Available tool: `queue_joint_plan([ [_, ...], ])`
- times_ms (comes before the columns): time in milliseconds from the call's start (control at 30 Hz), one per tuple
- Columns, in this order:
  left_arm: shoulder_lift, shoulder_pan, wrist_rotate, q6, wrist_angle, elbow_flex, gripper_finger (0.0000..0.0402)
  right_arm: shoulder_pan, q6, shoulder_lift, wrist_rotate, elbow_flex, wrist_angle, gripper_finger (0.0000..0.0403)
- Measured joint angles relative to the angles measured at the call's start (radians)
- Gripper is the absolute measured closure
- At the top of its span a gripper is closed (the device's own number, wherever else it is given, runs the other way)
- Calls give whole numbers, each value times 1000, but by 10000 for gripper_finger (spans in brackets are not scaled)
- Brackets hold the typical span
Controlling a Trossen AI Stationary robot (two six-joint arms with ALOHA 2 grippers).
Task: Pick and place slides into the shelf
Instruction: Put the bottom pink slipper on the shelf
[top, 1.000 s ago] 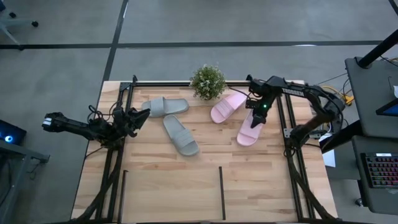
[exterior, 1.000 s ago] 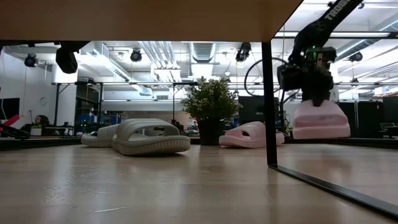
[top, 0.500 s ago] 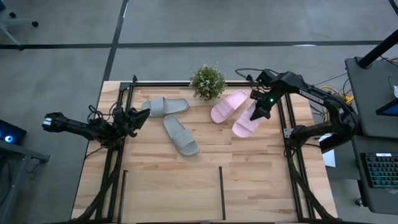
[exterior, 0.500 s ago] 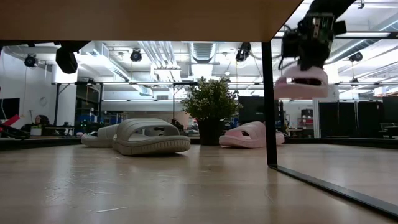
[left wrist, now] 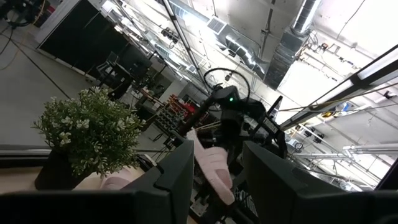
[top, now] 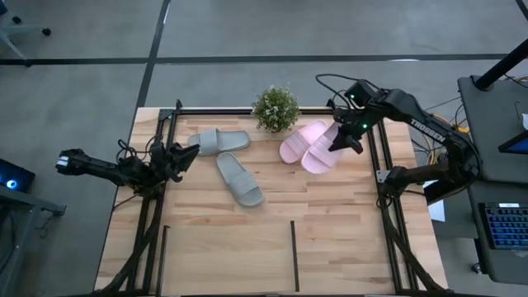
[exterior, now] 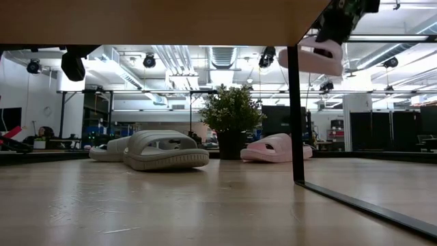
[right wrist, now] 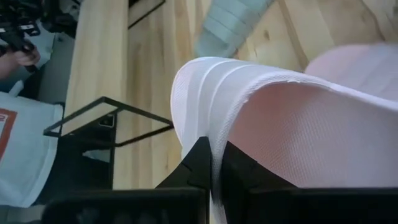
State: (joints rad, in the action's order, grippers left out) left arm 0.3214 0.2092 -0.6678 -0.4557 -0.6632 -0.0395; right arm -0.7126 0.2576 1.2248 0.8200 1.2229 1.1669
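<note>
My right gripper (top: 343,142) is shut on one pale pink slide (top: 318,153) and holds it high over the table's far right part, above the shelf's black upright bar (exterior: 295,109) in the low view. The second pink slide (top: 295,142) lies sole down on the table beside the potted plant. Two grey-green slides (top: 219,140) (top: 240,180) lie flat left of centre. My left gripper (top: 185,155) waits open at the table's left side, by the left frame. The shelf's thin black bars (top: 294,254) stand at the near edge. My right gripper pinches the pink slide's ribbed strap edge (right wrist: 210,134) between its two fingers (right wrist: 198,163), at the slide's end toward the far right. The fingers come from above. The slide is lifted clear of the table and hangs tilted below the fingers (exterior: 311,58).
A potted plant (top: 275,108) stands at the far edge, in the middle. Black arm frames run along the left (top: 153,223) and right (top: 388,223) sides. Bare wood stretches across the near half between the shelf bars.
My right gripper has risen well above the table with the pink slide, moving toward the far edge and a little left. The slide has gone up with it, tilted, and now hangs over the spot beside the other pink slide. The left arm has kept still.
</note>
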Motion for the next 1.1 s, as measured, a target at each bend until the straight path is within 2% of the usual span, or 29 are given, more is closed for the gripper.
queue_joint_plan([
  [567, 33, 0, 0, -1, -1, 0, 278, 165, -133, 7, 0, 129, -47, 394],
  [800, 45, 0, 0, -2, -3, 0, 278, 214, -156, 7, -1, 144, -54, 394],
  [1100, 45, 0, 0, -3, -3, 0, 278, 263, -262, 7, -9, 145, -125, 394],
])
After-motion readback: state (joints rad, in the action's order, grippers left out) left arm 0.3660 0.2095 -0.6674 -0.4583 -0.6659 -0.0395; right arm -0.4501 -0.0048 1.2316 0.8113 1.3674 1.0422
